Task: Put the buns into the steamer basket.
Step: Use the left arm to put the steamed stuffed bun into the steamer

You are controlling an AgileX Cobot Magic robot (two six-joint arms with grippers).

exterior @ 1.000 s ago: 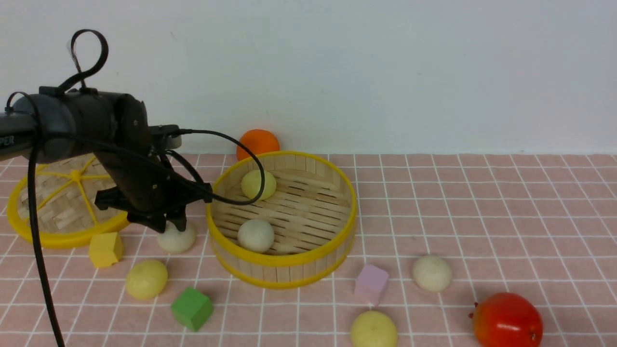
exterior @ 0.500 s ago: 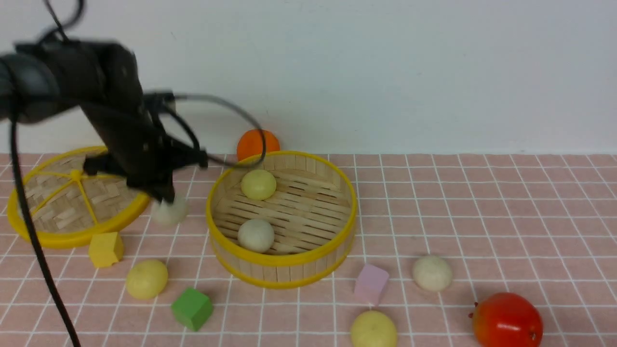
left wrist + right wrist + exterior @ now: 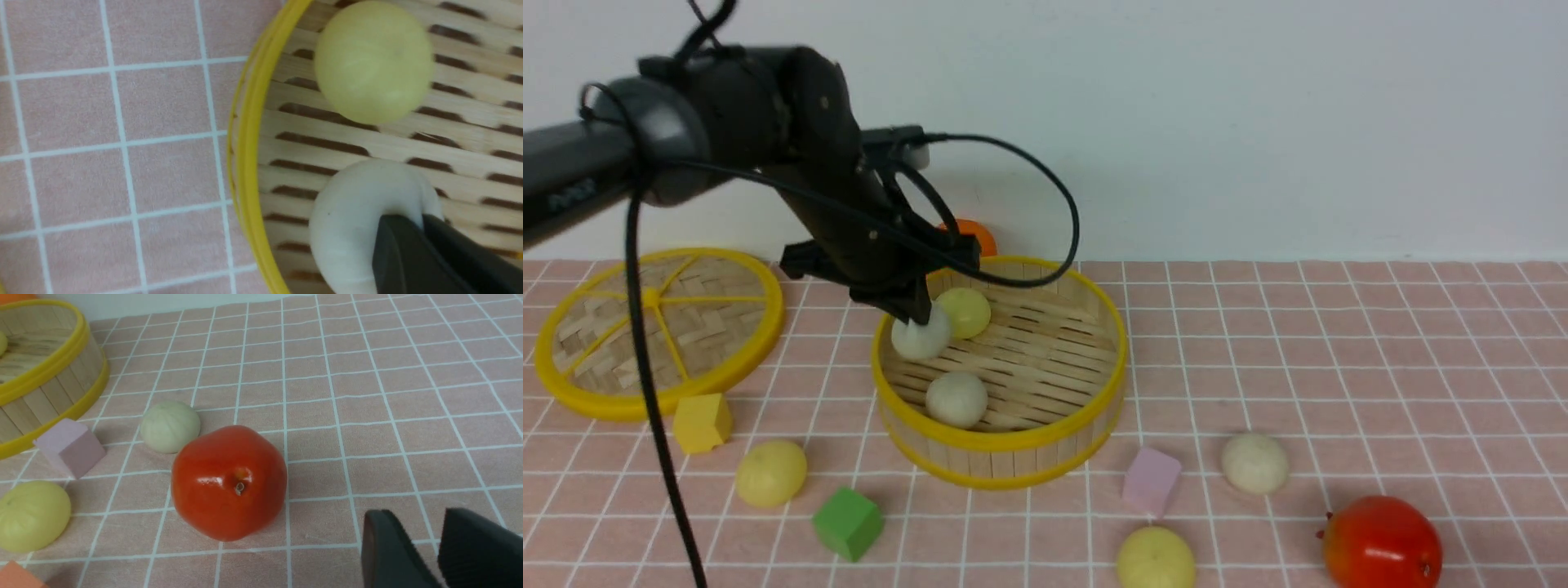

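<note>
Off-white bun [image 3: 920, 339] pinched in the left jaws, hanging inside the steamer basket [image 3: 1005, 457] by its left rim, just beside a pale yellow bun [image 3: 966, 311] — a second off-white bun [image 3: 956, 398] lies nearer the front wall. Basket stands mouth up, floor slats running left to right. Right jaws — slightly apart, empty — hang over the bench [image 3: 367, 375] near a red fruit [image 3: 229, 482].

Bright, even light; soft shadows; glare on red fruit [image 3: 229, 482]; slight blur throughout
</note>
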